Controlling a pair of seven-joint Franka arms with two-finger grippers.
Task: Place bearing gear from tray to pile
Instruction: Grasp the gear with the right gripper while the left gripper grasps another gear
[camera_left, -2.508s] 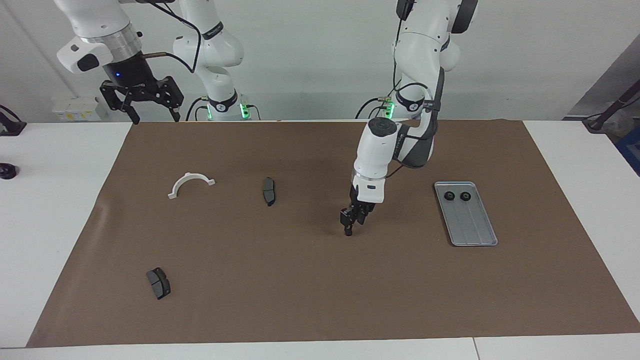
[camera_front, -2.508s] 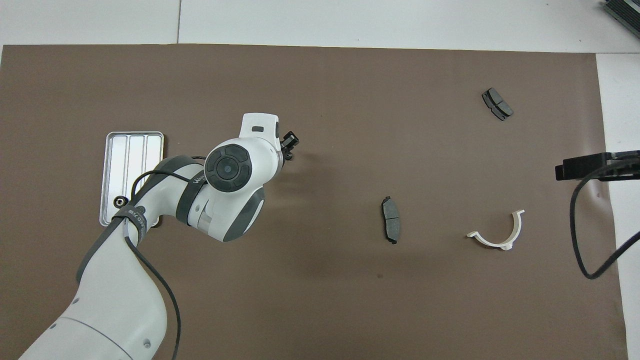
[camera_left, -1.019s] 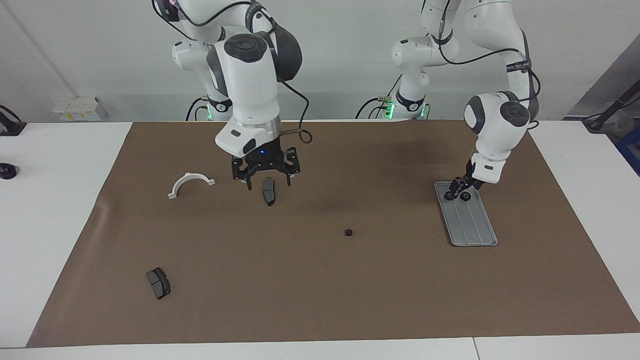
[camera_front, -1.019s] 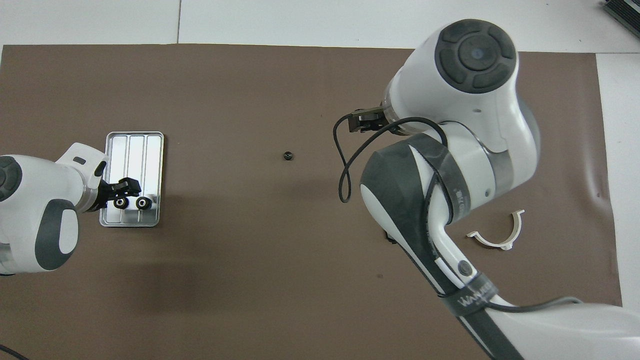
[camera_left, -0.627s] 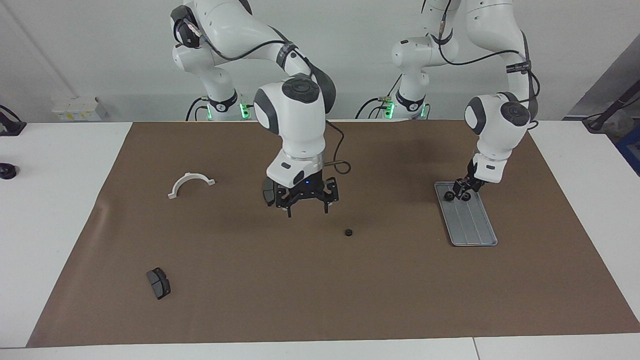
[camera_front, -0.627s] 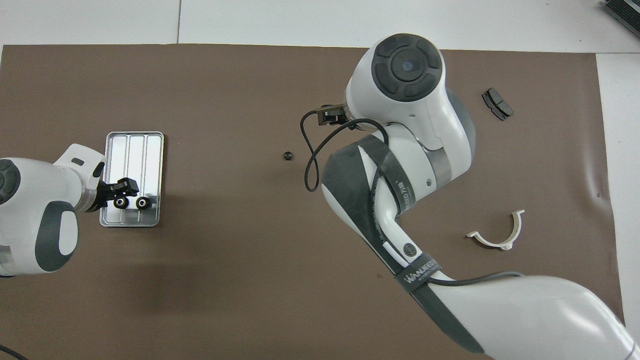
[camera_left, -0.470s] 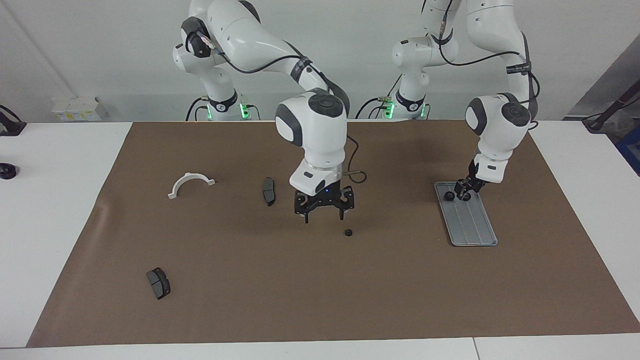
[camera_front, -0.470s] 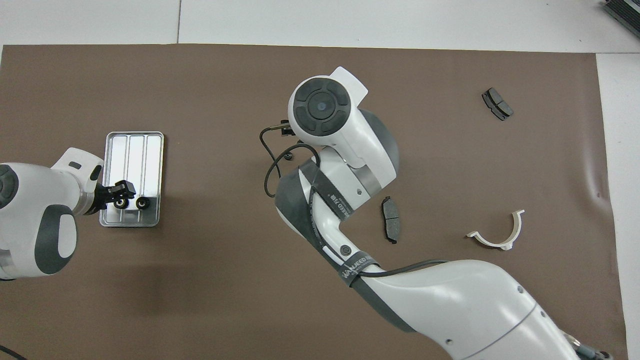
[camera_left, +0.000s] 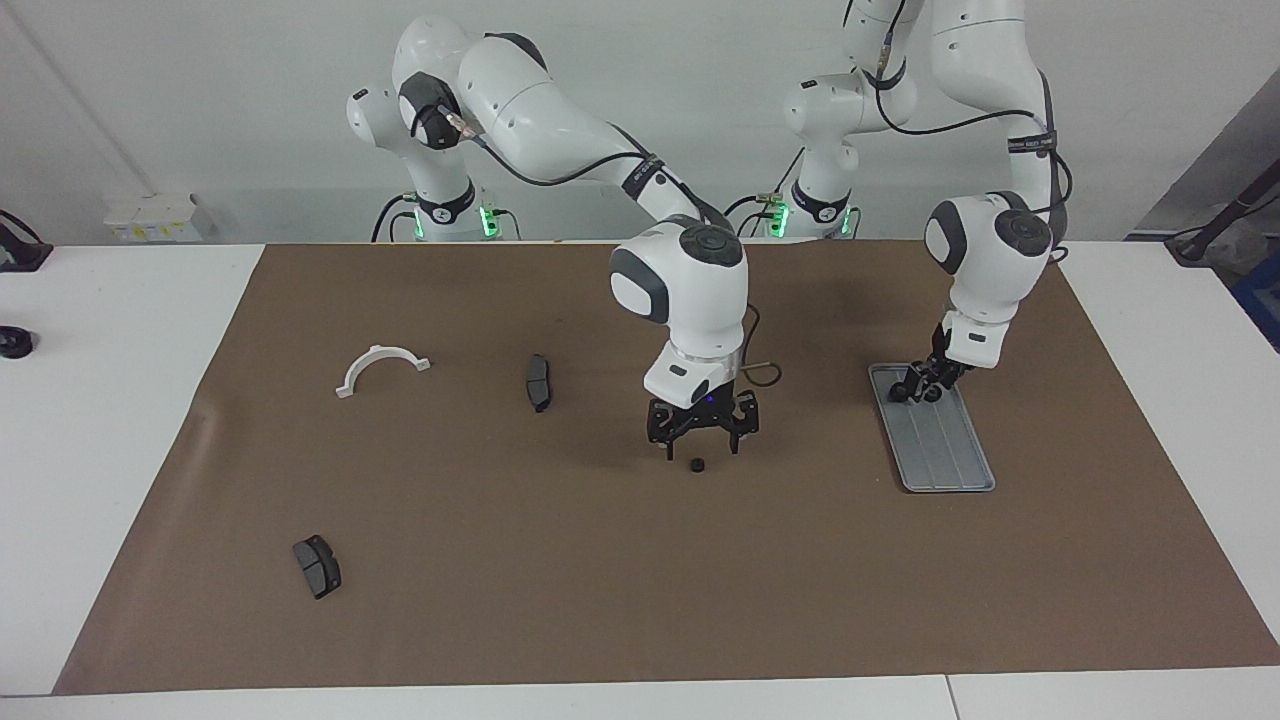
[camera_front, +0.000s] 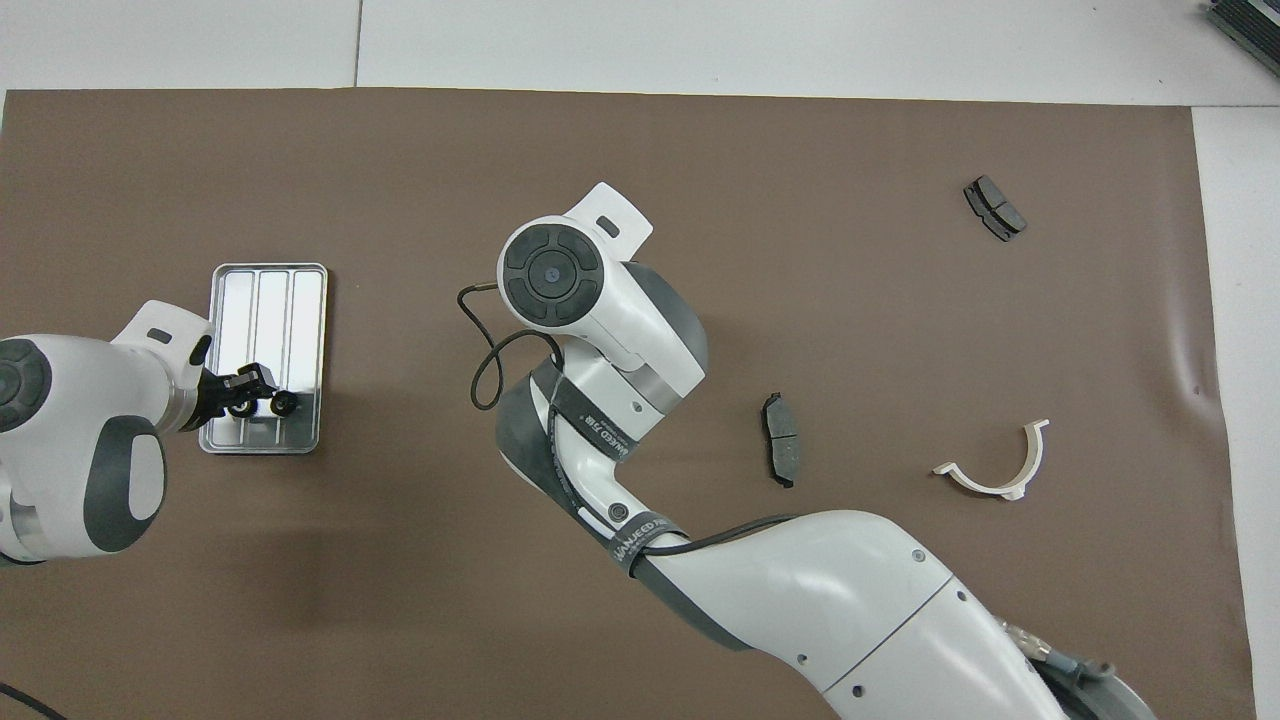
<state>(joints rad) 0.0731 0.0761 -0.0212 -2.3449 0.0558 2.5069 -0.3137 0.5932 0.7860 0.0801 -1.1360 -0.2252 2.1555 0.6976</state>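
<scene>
Facing view: right claw, fingers spread, hangs over a lone black ring; left claw is at the tray, its finger state unreadable.

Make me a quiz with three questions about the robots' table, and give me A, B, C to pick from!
1. Where does the grey tray lie?
A) toward the left arm's end of the table
B) toward the right arm's end of the table
C) on the white half-ring

2. How many dark brake pads lie on the brown mat?
A) one
B) two
C) four

3. How is the right gripper over the small black gear?
A) open
B) shut on the gear
C) shut on a brake pad

Answers:
1 A: the left gripper is down at the tray.
2 B: one pad lies near the middle, and another lies farther from the robots.
3 A: its fingers stand spread above the gear, which lies on the mat.
</scene>
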